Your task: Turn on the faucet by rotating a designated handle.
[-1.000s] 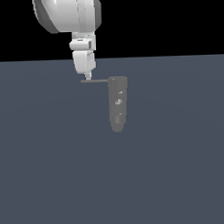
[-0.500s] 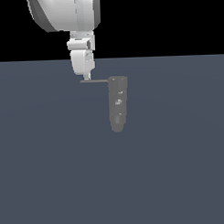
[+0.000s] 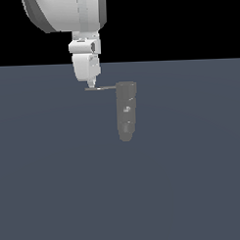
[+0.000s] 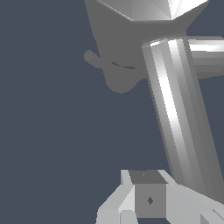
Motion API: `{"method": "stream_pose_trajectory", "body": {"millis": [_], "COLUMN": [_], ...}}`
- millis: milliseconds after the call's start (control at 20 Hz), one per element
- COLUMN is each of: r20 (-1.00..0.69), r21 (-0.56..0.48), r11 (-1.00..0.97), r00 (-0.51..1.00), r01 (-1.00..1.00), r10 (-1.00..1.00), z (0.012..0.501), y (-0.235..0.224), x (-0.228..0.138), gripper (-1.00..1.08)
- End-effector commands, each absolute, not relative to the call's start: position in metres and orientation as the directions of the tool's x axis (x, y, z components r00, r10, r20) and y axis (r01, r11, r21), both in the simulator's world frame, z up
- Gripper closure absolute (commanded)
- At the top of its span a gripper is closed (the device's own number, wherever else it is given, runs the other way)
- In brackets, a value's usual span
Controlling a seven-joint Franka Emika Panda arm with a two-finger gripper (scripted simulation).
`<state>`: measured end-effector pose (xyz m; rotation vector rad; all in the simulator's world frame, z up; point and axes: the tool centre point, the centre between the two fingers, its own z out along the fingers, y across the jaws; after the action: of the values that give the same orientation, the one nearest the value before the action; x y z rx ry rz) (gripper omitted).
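Faucet [image 3: 126, 112] stands on the worktop [image 3: 183, 188], handle [image 3: 102, 88] projecting from its wider top toward exterior view's left. Claw [image 3: 92, 85] tip at the rod's free end; finger spread cannot be told. Step: engaging handle. Next: push sideways to rotate it.

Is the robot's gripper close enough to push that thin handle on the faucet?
Probably yes. The gripper sits right at the handle's free end, nothing between them; actual contact is unclear.
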<state>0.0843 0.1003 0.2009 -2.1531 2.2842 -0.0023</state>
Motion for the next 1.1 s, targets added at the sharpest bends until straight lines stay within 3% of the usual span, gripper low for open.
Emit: {"method": "stream_pose_trajectory", "body": {"millis": [0, 1050], "r20": [0.001, 0.0], "r21": [0.0, -0.002], "r11": [0.061, 0.067], "r00": [-0.061, -0.067], "r01": [-0.998, -0.998], "r10": [-0.998, -0.998], "z": [0.201, 0.201], "y": [0.099, 0.09], "x": [0.076, 0.028], "gripper": [1.08, 1.08]}}
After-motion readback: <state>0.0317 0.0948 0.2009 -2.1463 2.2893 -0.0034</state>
